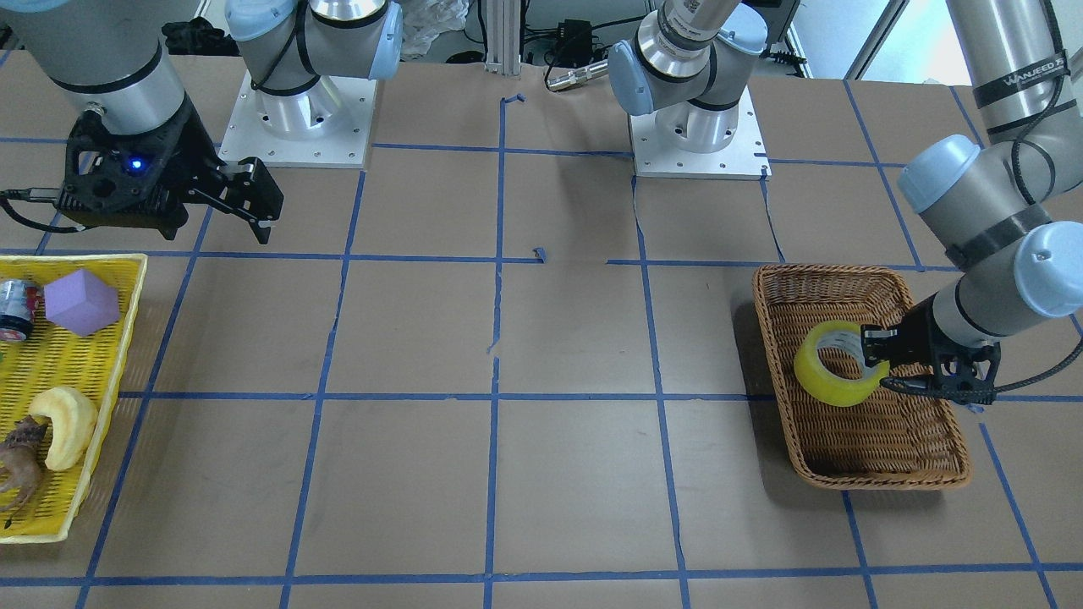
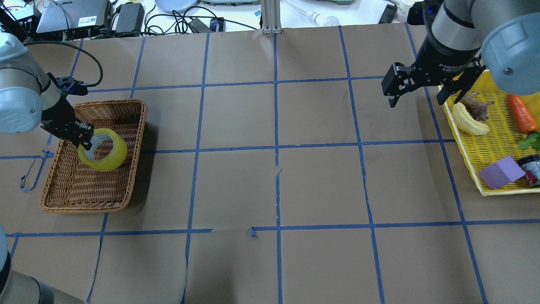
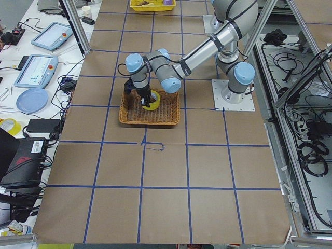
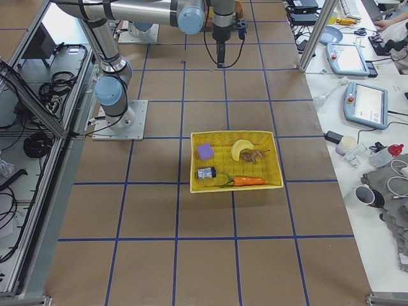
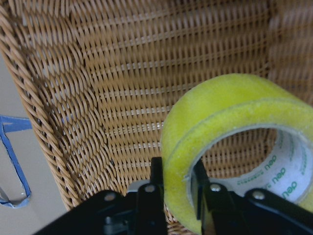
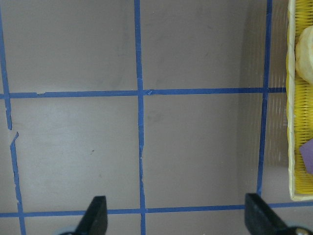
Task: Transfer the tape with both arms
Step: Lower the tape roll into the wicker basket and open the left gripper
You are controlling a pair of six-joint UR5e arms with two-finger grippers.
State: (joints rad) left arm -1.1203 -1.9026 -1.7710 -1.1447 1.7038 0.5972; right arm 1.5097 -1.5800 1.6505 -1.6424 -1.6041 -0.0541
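Yellow tape fills the left wrist view, its wall pinched by the left tool, with the wicker basket behind. Right wrist view: the right tool is spread wide over bare desk. Overhead: tape at the basket by the desk's left edge, yellow tray at the right edge.
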